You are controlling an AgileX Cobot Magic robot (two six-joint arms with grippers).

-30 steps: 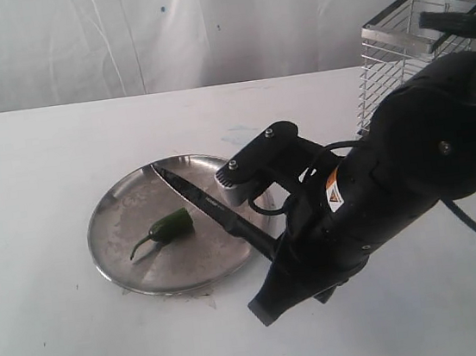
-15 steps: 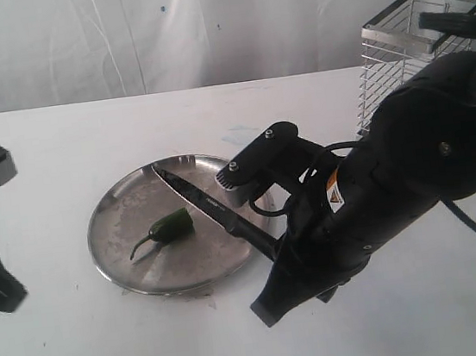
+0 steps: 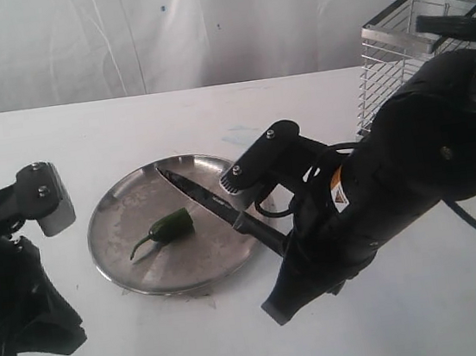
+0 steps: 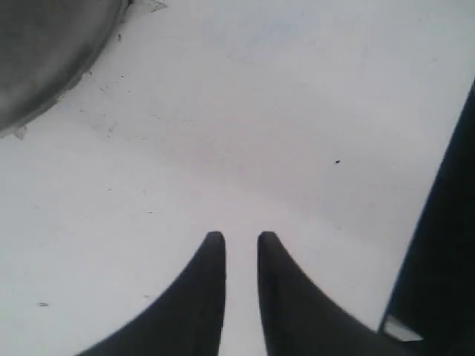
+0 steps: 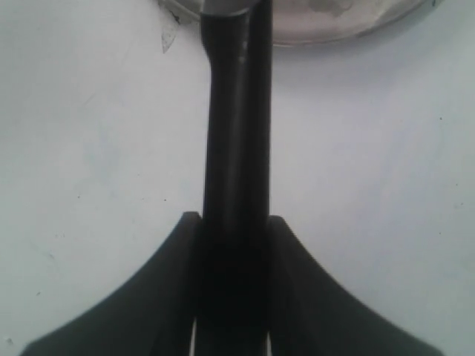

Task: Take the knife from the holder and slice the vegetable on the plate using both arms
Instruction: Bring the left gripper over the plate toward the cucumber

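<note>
Your right fingers (image 5: 178, 274) grip the slim black knife (image 3: 196, 192) by its handle, blade over the round silver plate (image 3: 121, 218), just beside the small dark green chili (image 3: 172, 224). Your left fingers (image 4: 204, 289), slightly parted and empty, hover above the white counter (image 4: 297, 111). The slicing step likely comes next: pin the chili, then cut.

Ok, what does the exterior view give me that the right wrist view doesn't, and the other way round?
Only the exterior view: the pepper lying on the plate, the knife with its blade over the plate beside the pepper, the wire holder at the far right, and the left arm near the plate's left side. Only the right wrist view: the right hand closed on the knife's handle, one finger on each side. Both: the knife, part of the plate's rim and the white table.
</note>
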